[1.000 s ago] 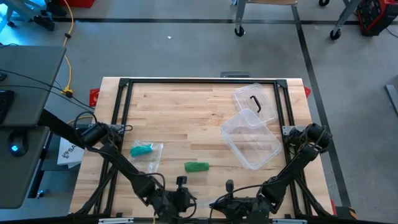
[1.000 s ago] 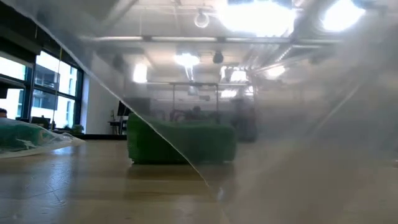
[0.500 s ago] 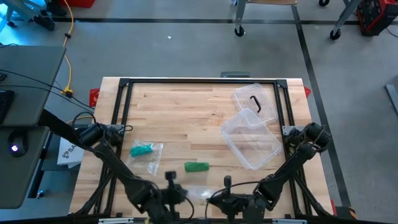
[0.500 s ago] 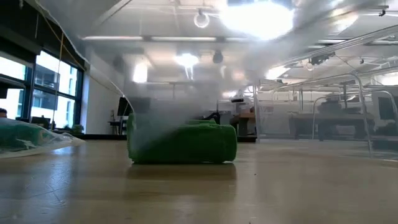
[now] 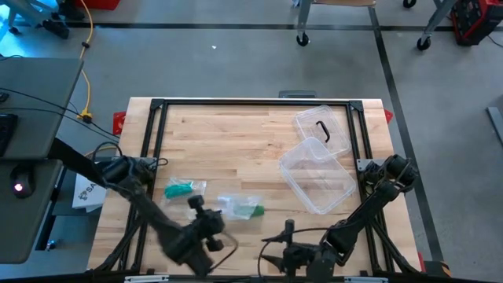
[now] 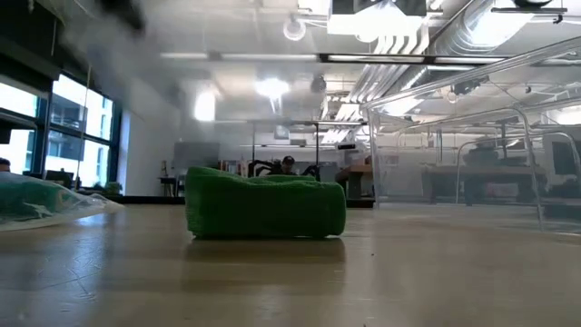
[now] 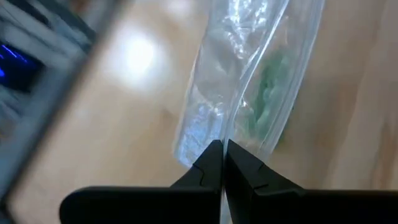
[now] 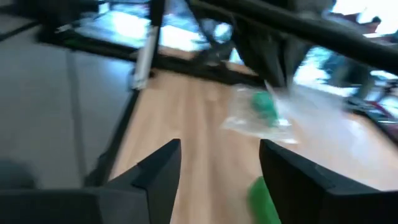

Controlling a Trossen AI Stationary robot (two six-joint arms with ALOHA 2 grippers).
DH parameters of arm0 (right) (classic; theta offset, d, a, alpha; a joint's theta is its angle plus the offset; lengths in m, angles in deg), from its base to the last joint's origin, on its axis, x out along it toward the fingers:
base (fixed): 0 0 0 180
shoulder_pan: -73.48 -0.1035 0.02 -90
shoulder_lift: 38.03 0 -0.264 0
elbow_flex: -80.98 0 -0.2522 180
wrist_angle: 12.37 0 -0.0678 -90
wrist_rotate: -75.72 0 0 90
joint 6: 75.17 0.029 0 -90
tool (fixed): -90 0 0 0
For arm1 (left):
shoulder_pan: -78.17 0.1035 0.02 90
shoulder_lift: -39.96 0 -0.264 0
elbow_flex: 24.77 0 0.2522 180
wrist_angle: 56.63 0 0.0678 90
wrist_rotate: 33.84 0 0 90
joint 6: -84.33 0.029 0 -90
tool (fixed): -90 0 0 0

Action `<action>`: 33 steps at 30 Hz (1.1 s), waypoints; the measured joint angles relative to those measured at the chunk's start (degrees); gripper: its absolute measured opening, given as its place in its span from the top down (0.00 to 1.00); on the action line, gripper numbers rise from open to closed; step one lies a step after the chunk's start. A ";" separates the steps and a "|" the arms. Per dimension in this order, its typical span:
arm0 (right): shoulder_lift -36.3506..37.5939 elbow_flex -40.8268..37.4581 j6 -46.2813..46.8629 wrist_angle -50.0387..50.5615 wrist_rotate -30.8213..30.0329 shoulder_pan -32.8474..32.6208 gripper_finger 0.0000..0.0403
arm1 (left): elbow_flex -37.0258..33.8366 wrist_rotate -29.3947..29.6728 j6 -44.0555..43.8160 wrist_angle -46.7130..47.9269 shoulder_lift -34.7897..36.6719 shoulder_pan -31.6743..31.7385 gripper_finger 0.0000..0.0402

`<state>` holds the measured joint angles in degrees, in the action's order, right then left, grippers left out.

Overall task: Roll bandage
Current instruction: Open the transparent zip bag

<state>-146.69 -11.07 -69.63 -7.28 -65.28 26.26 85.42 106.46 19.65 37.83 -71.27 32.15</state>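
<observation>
A green rolled bandage (image 5: 251, 211) (image 6: 265, 204) lies on the wooden table near its front middle. My left gripper (image 5: 196, 206) (image 7: 222, 163) is just left of it, shut on a clear plastic bag (image 5: 234, 204) (image 7: 249, 74) that stretches toward the bandage; green shows through the plastic. A second clear bag with a green bandage inside (image 5: 182, 189) (image 6: 36, 200) (image 8: 261, 109) lies farther left. My right gripper (image 5: 271, 251) (image 8: 217, 174) stands open near the front edge, with nothing between its fingers. My left gripper pinches an edge of the clear bag (image 7: 225, 138) between its two fingertips. The fingers slant downward. The bag runs away from the fingertips toward the green bandage; its far end hangs over the bandage as seen from above.
A clear plastic container (image 5: 318, 174) (image 6: 472, 136) sits at the right middle, its lid with a black handle (image 5: 322, 130) behind it. A black frame (image 5: 251, 102) borders the table. Bare wood lies at the far left and centre.
My right gripper has opened and let go of the clear bag. My left gripper has risen and gone toward the table's left and far side, tipping as it went. It has drawn the bag away from the front edge, to the upper left of the low view, to hang in the air, over the green bandage as seen from above.
</observation>
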 joint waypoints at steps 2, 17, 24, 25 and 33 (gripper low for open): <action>-0.02 0.00 -0.13 0.65 4.23 0.39 0.48 | -4.35 -6.87 2.03 -5.06 -1.19 2.06 1.00; -1.01 0.02 -20.53 -0.20 22.20 9.31 0.47 | -6.65 -10.99 6.74 -23.23 -4.21 4.18 1.00; -2.05 0.02 -21.91 7.58 18.62 11.21 0.47 | -6.63 -10.13 6.30 -26.58 -4.19 5.68 1.00; -2.20 0.02 -21.82 8.67 16.86 11.36 0.47 | -6.62 -9.74 6.44 -27.45 -4.19 5.75 1.00; -2.67 0.00 -18.41 14.83 16.87 12.32 0.47 | -5.09 -1.43 8.45 -30.38 -3.88 5.93 1.00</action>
<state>-149.35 -11.07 -88.03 7.55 -48.41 38.59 80.33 105.03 28.10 7.45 -75.15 38.07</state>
